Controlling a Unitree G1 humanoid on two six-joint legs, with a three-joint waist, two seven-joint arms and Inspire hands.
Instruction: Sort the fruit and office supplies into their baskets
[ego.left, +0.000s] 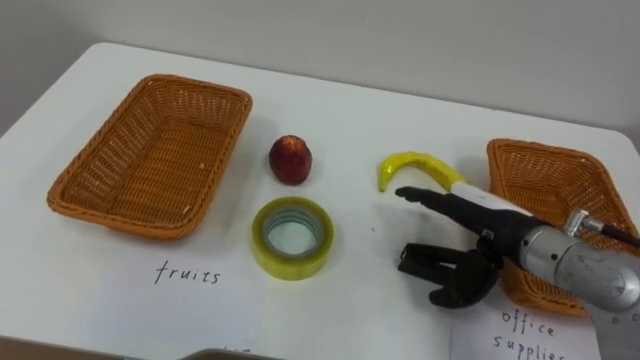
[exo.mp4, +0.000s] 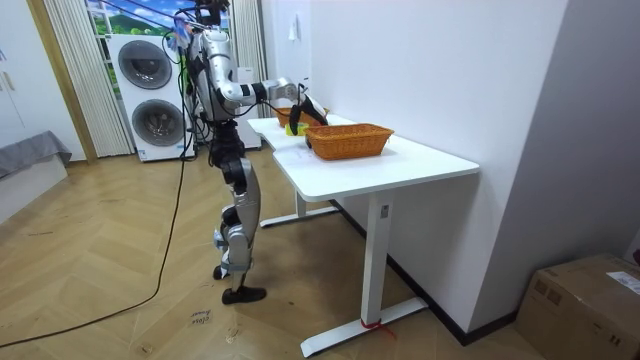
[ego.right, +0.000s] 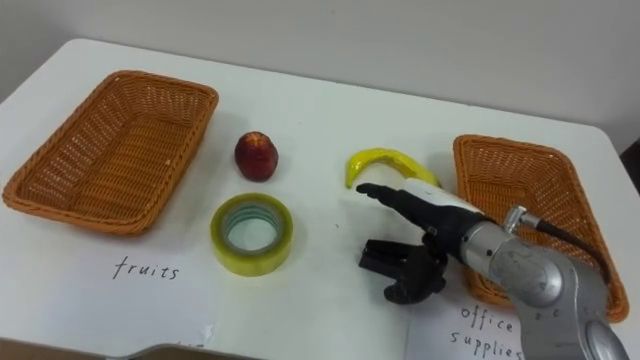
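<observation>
Left eye view, right hand (ego.left: 478, 238) over black stapler, beside banana (ego.left: 415, 163)

White table (exo.mp4: 420, 160) on wood floor (exo.mp4: 100, 260), stacked washers (exo.mp4: 150, 95) behind.

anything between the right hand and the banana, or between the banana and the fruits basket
Nothing visible between the right hand and the banana; they are close together. Toward the left basket, the apple and the tape roll lie roughly in the path.

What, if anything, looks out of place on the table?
Nothing is spilled, damaged or askew. The yellow banana, red apple, yellow tape roll and black stapler lie unsorted between the left orange wicker basket and the right orange wicker basket.
</observation>
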